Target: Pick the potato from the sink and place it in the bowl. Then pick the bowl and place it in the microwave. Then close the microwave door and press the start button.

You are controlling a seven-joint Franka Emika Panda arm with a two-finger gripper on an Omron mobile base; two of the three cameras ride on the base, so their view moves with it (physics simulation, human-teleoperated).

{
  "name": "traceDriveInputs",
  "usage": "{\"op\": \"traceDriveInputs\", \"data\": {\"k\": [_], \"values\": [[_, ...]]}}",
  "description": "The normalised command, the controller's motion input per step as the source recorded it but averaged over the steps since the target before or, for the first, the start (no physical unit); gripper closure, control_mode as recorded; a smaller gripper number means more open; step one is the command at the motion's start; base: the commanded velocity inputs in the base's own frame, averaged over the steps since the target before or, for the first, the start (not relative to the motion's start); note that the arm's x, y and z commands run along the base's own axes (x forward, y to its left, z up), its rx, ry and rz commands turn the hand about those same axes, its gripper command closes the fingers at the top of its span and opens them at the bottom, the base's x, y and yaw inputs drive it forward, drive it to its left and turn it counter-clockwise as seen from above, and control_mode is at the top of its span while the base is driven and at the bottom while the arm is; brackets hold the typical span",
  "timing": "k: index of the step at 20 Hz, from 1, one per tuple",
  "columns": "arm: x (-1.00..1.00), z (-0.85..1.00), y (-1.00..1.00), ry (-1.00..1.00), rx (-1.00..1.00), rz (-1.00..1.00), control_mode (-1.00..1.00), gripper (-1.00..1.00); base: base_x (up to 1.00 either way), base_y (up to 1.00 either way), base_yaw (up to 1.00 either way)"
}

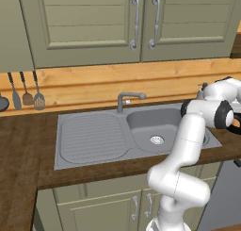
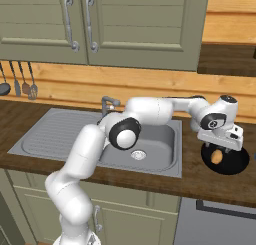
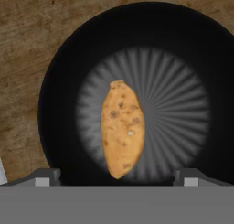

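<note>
1. Right base view: the sink (image 2: pixel 95 139) sits in the wooden desk (image 2: pixel 210 181).
2. The black bowl (image 2: pixel 235 164) rests right of it.
3. The fingers (image 2: pixel 218 150) hang spread apart above the bowl.
4. The potato (image 3: pixel 122 128) lies inside the bowl, ungripped.

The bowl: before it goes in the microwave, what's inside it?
The potato lies in the bowl, on its ribbed floor, with the open gripper above. The floor beneath the potato is covered.
</note>
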Motion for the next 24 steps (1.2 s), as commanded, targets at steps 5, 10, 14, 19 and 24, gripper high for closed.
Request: {"op": "traceDriveInputs", "data": {"k": [5,10,14,19,24], "values": [[-0.25,0.24,0.43,0.0,0.01,0.03,-1.0,-1.0,0.0,0.0,0.0],[-0.16,0.08,0.64,0.0,0.0,0.12,-1.0,-1.0,0.0,0.0,0.0],[0.03,0.0,0.47,0.0,-0.06,0.11,-1.0,-1.0,0.0,0.0,0.0],[0.29,0.0,0.25,0.04,-0.08,0.08,-1.0,-1.0,0.0,0.0,0.0],[0.29,-0.04,-0.04,0.08,-0.04,0.04,-1.0,-1.0,0.0,0.0,0.0]]}}
